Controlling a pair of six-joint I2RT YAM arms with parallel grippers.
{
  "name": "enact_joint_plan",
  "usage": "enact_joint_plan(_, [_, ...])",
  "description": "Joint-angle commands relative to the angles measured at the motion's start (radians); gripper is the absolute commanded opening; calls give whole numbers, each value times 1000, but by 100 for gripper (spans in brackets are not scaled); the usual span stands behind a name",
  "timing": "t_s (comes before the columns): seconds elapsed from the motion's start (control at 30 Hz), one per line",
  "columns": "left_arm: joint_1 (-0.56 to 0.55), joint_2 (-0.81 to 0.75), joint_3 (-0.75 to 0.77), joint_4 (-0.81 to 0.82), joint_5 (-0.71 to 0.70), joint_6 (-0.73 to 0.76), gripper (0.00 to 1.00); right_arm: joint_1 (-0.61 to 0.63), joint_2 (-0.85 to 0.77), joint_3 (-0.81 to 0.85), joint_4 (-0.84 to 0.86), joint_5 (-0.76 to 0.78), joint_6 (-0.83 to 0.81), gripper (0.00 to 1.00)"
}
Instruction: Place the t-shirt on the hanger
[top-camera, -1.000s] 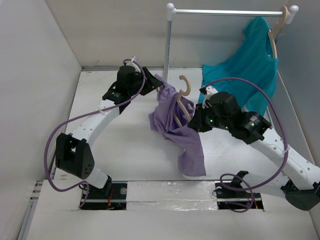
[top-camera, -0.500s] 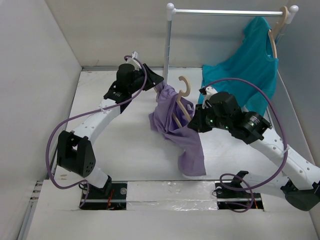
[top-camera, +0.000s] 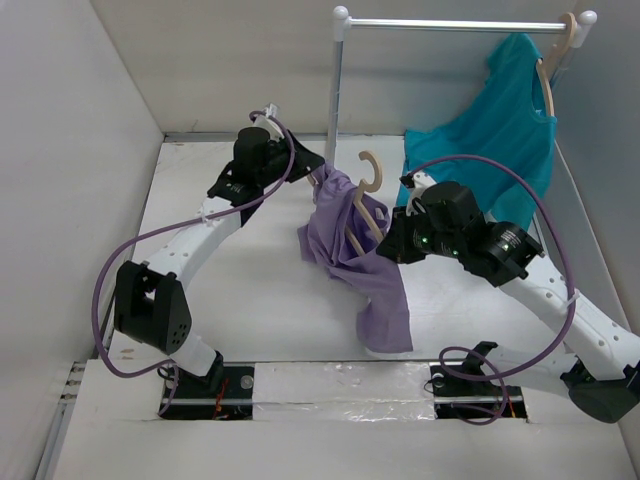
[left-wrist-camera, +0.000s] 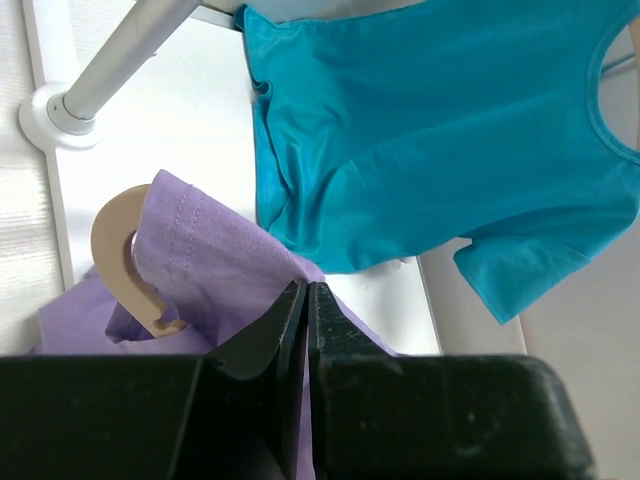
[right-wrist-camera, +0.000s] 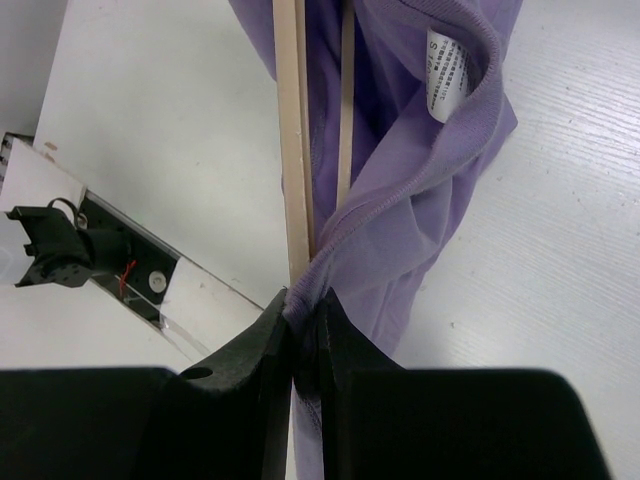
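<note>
The table carries no box or bin; the only holders are hangers and a rack. Nearest the arm bases, toward 6 o'clock of the table's middle, the hem of the lavender t-shirt touches the tabletop. The rest of the cloth rises bunched toward 12 o'clock.

The right arm comes in from its base at 5 o'clock and slopes toward 10 o'clock, its wrist turned toward 9 o'clock. The right gripper sits at the shirt's 3 o'clock edge. In its wrist view, the right gripper has its jaws clamped on a thin arm of the pale wooden hanger, with a fold of the t-shirt pinched in too. The hanger's arms run along the collar opening, near the white label.

From above, the hanger stands nearly upright, its hook clear of the cloth at the top.

The left arm rises from 7 o'clock, bends, and reaches toward 1 o'clock. The left gripper meets the shirt's top corner, pointing toward 3 o'clock. In its wrist view, the left gripper has its jaws pressed together on a ridge of lavender fabric.

Farthest, at 1 o'clock, the rack bears a second hanger holding a teal t-shirt.
</note>
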Motion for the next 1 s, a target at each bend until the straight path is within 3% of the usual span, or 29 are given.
enact_joint_plan(0.0, [0, -6, 60, -5, -20, 32, 0, -5, -33, 18, 79, -24, -16, 0])
enact_joint_plan(0.2, [9, -11, 153, -126, -222, 147, 0, -5, -45, 19, 70, -17, -19, 0])
enact_joint_plan(0.37, [104, 38, 223, -163, -328, 218, 0, -5, -62, 39, 59, -45, -33, 0])
enact_joint_plan(0.5, [177, 66, 261, -166, -328, 227, 0, -5, -76, 52, 61, -71, -30, 0])
enact_joint_plan(0.73, [177, 153, 455, -283, -444, 301, 0, -5, -56, 139, 27, -109, -31, 0])
enact_joint_plan(0.9, [177, 210, 574, -395, -377, 315, 0, -5, -31, 203, 7, -122, -42, 0])
enact_joint_plan(0.97, [177, 187, 580, -419, -344, 310, 28, -14, -24, 202, 13, -122, -41, 0])
